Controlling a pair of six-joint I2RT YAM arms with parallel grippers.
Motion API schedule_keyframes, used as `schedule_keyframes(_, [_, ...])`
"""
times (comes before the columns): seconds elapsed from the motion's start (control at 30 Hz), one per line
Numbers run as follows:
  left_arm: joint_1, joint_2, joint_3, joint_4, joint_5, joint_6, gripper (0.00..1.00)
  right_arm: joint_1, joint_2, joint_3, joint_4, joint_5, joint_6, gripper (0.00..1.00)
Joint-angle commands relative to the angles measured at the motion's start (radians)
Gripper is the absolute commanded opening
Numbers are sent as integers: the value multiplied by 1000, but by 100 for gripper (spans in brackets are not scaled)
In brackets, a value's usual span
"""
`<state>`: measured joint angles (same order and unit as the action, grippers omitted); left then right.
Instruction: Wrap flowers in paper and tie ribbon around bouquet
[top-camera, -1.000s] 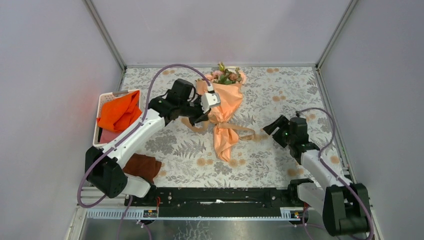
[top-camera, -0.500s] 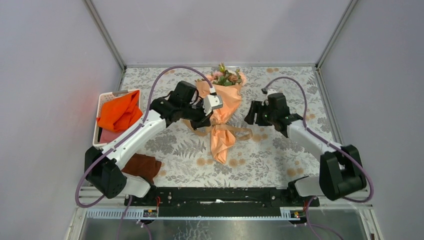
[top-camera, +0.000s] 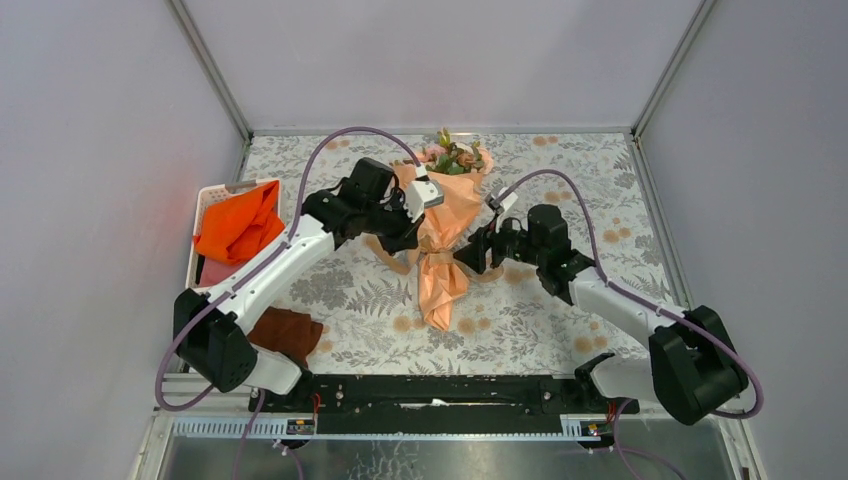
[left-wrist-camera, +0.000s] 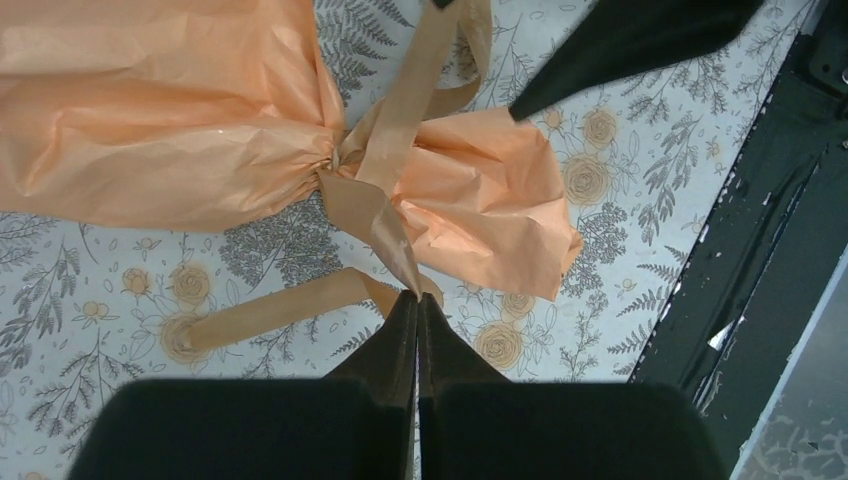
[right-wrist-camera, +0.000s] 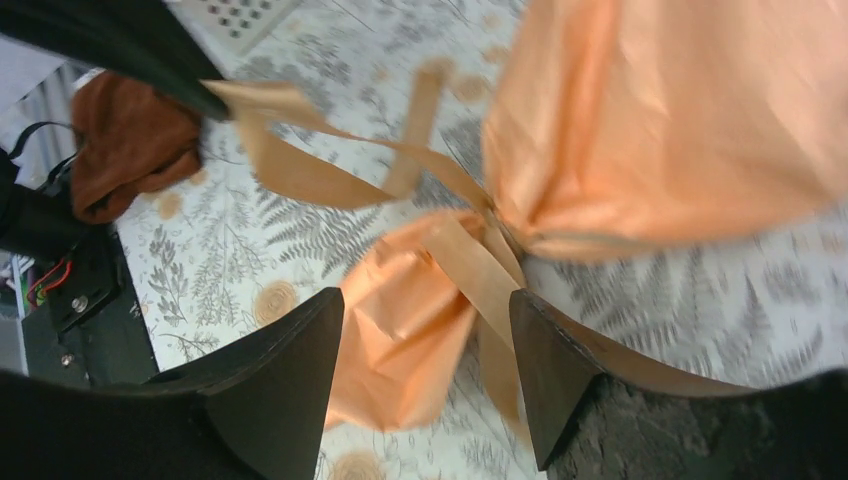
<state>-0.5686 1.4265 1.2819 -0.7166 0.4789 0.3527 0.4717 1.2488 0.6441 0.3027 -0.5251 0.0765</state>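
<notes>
- Nearest the arm bases, a brown cloth (top-camera: 285, 332) lies beside the left arm on the floral table (top-camera: 560, 320), well apart from the work.
- Next out, the narrow tail of the bouquet (top-camera: 445, 215) points toward the bases. Its peach paper (left-wrist-camera: 160, 120) is gathered at the neck, where the ribbon (left-wrist-camera: 385, 215) is cinched round it.
- The left gripper (left-wrist-camera: 417, 300) is closed tight, pinching partway along one ribbon end, which runs up to the neck (its free tail hangs from the fingers down to the table).
- The right gripper (right-wrist-camera: 425, 297) stands wide open at the neck from the other side and grips nothing. A ribbon strand runs between its fingers, with crumpled paper right behind.
- Likely risk: with a hold only at the fingertips, any pull may slip the ribbon out of the left fingers and slacken the wrap.
- Likely risk: if the right jaws close where they stand, they may take paper along with ribbon and tear it. Nothing pins the bouquet, so a sideways tug could drag it.
- At the left edge sits a white basket (top-camera: 212, 192) holding an orange cloth (top-camera: 240, 225).
- Farthest out, the pink flowers (top-camera: 455, 155) spill from the cone's mouth toward the back wall.
</notes>
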Motion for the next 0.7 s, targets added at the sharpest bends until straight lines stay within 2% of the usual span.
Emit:
schedule_keyframes(0.0, [1,28,54,-45,-18,-27,0,44,53,-58,419,-147,-98,69])
schedule_keyframes(0.13, [-10,79,38,73,7,-37,0,45,113,-78,575,-254,-90,71])
schedule_keyframes(0.37, [-6,-58,-225,445,156,172,0,47,249,-70,682,-328,-188,69])
schedule_keyframes(0.43, [10,-54,-264,480,225,221,0,47,316,-39,695,-344,-197,70])
schedule_keyframes(0.6, [71,-28,-351,534,377,257,0,51,445,-2,884,-336,-165,69])
schedule_keyframes(0.67, [96,-13,-360,551,419,273,0,53,470,31,890,-338,-162,69])
